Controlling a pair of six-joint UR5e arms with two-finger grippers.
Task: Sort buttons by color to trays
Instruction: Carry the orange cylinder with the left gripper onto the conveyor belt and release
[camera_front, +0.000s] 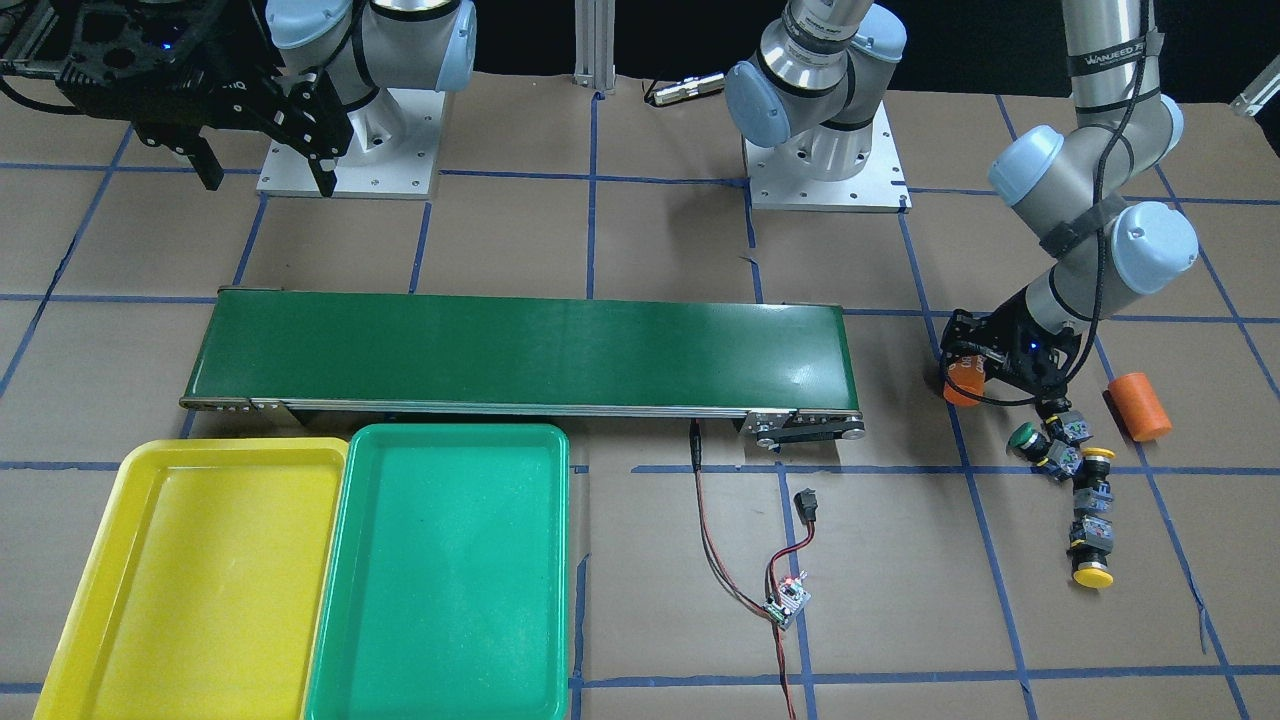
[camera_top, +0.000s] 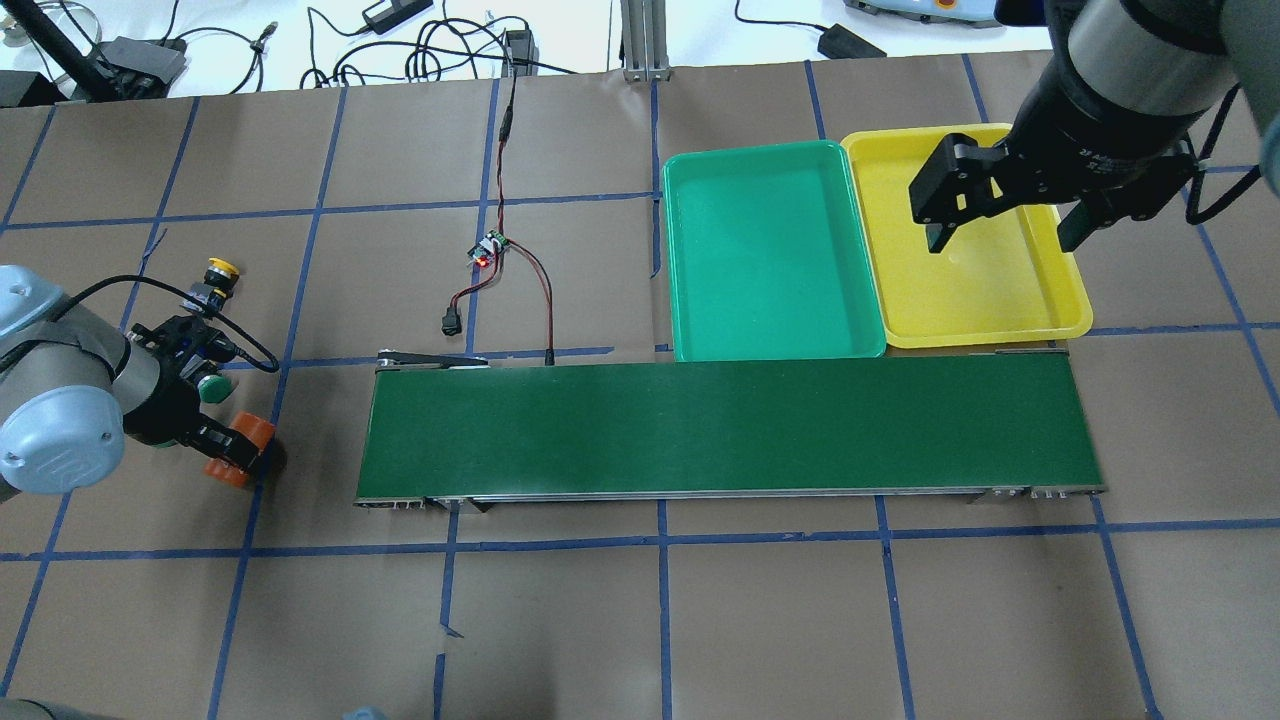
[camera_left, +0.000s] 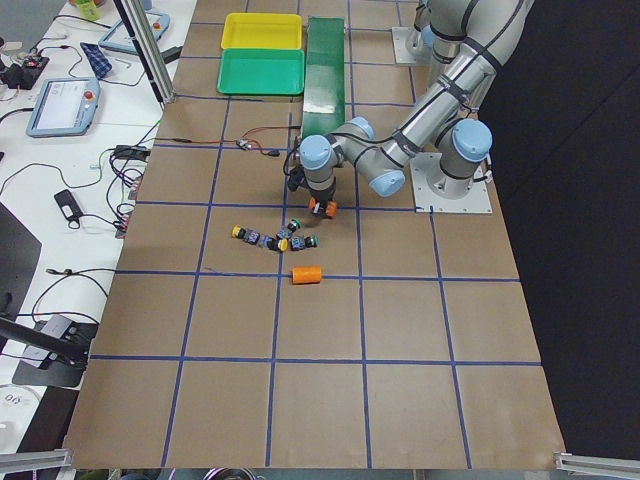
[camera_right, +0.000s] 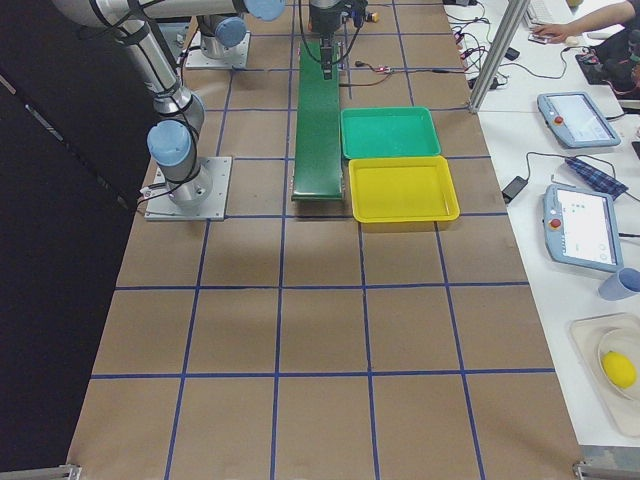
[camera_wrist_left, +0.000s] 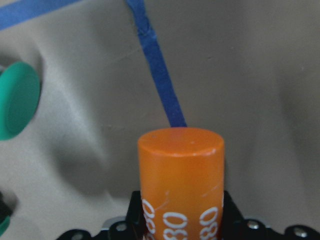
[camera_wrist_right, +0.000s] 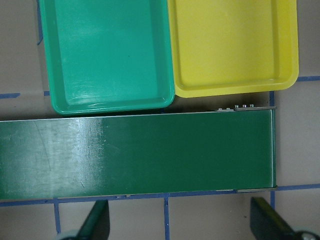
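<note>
**Buttons lie untouched while the left gripper holds an orange cylinder**

Your left gripper is clamped on an orange cylinder, which is no part of the sort. It sits at the left end of the bench, just off the left end of the conveyor belt. The step in hand looks like clearing this piece away.

Do it well by carrying the cylinder away from the cluster, not across it. A green cap lies close beside the gripper, so a low sweep would likely knock it and scatter the rest. Set the cylinder down well apart, as the second orange cylinder already lies. Then come back for one button at a time, and take each by its squared block, since the domed cap would probably slip.

The buttons lie on their sides in a loose, crooked chain, some touching. Two yellow mushroom caps show plainly, one of them at the far end of the chain. One green cap is clear; a sliver of green at the wrist view's lower left edge may be the other. The blocks are grey and black.

Your right gripper hangs with its jaws apart, holding nothing, above the conveyor belt. The green tray sits just beside the yellow one, both on the far side of the belt's right end. Neither tray holds anything.
</note>
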